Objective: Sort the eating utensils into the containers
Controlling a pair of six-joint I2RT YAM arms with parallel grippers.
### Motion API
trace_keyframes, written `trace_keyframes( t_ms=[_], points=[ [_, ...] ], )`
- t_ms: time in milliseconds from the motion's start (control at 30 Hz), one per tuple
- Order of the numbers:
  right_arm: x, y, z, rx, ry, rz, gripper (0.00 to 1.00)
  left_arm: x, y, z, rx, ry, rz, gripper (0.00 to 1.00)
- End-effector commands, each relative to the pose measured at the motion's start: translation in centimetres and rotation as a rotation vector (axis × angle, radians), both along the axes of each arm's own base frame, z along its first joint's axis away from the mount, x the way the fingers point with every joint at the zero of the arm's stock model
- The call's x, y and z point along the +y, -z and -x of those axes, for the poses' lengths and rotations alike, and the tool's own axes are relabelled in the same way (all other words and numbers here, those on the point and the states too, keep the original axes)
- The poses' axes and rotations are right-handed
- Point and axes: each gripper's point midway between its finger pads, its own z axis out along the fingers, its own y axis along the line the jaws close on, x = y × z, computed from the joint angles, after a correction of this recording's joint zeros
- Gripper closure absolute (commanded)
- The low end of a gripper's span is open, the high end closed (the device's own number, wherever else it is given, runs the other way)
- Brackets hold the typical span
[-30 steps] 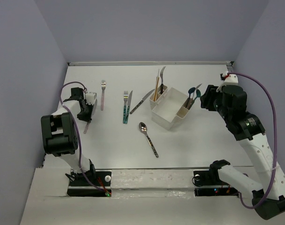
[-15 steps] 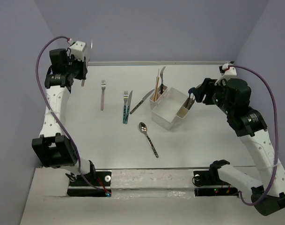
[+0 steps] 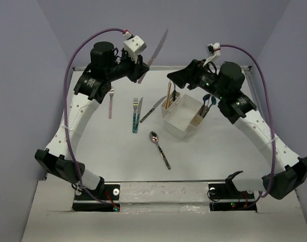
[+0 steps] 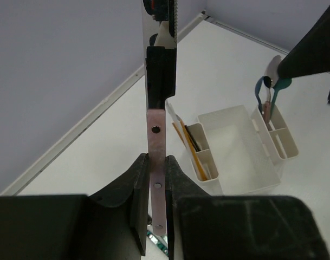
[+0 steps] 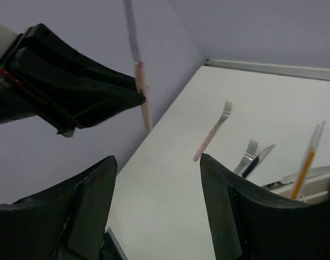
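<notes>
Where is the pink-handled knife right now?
The pink-handled knife is held aloft in the left gripper, blade up; in the top view it shows upper middle, between the pink fork and the caddy.

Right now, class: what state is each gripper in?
Left gripper: shut on the pink-handled knife.
Right gripper: open, holding nothing.
</notes>
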Motion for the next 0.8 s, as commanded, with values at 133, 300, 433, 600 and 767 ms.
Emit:
trace_keyframes(
  t_ms=[133, 300, 433, 600, 767],
  points=[
    [4.7, -6.4, 2.4, -0.159, -0.115, -0.21, 0.32, -6.2, -2.1, 2.7, 0.016, 0.147, 0.076, 1.0],
    [3.9, -5.9, 0.7, -0.125, -0.019, -0.272, 0.38, -7.2, -2.1, 2.8, 0.022, 0.174, 0.081, 1.0],
    [2.8, -4.4, -0.4, -0.059, 0.075, -0.283, 0.44, -7.3, -2.1, 2.8, 0.019, 0.171, 0.077, 1.0],
    [2.0, -3.0, -1.3, -0.002, 0.147, -0.266, 0.44, -7.2, -1.9, 2.3, 0.012, 0.156, 0.066, 1.0],
    [3.1, -2.9, -2.3, -0.002, 0.127, -0.251, 0.41, -7.4, -1.8, 2.3, 0.016, 0.162, 0.065, 1.0]
  ],
)
